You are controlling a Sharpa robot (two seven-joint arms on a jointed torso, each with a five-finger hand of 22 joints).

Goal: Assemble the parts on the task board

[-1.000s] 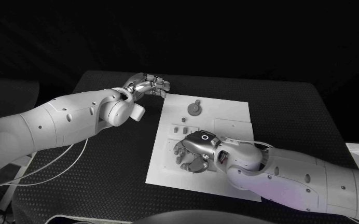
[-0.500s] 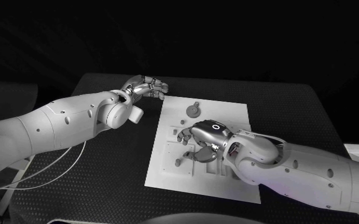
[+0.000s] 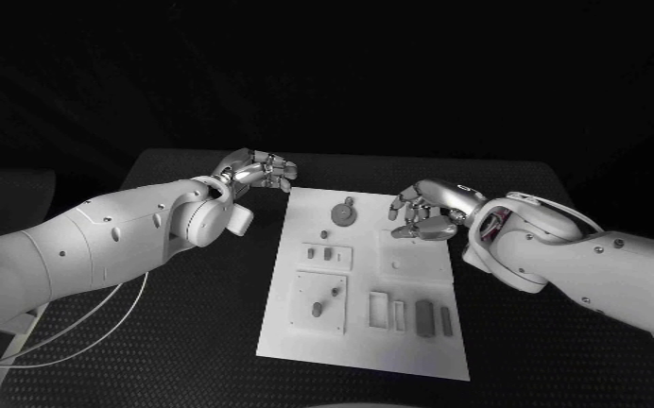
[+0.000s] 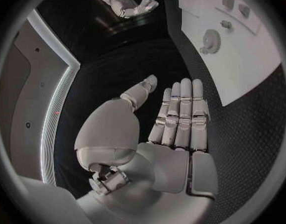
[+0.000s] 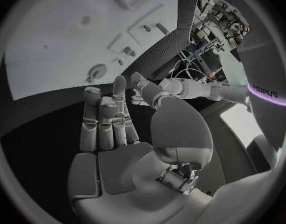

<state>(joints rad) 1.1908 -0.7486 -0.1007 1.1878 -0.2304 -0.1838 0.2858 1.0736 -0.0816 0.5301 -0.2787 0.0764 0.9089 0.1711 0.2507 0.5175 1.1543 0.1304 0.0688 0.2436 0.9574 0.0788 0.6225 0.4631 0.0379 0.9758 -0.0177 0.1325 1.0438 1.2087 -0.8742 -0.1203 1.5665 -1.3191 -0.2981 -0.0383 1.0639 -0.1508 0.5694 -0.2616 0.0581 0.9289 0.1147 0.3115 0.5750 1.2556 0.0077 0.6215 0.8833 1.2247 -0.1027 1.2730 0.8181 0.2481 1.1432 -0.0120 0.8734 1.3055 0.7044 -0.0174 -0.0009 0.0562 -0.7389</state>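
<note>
Between picks, apparently. Right hand (image 3: pixel 429 210) raised above the far right part of the white board (image 3: pixel 422 332), fingers loosely curled and apart, nothing held. Left hand (image 3: pixel 256 168) off the board's far left corner, fingers straight and side by side, empty. Round geared piece (image 3: pixel 342 212) between the two sets of fingertips; small grey parts (image 3: pixel 318 310) lower down. Next: reach down, pinch one part, seat it.

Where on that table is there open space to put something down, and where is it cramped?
Bare black table lies beside the task board, below the right hand. Another free strip runs between the left hand and the board's near corner. The board itself is crowded with parts.
</note>
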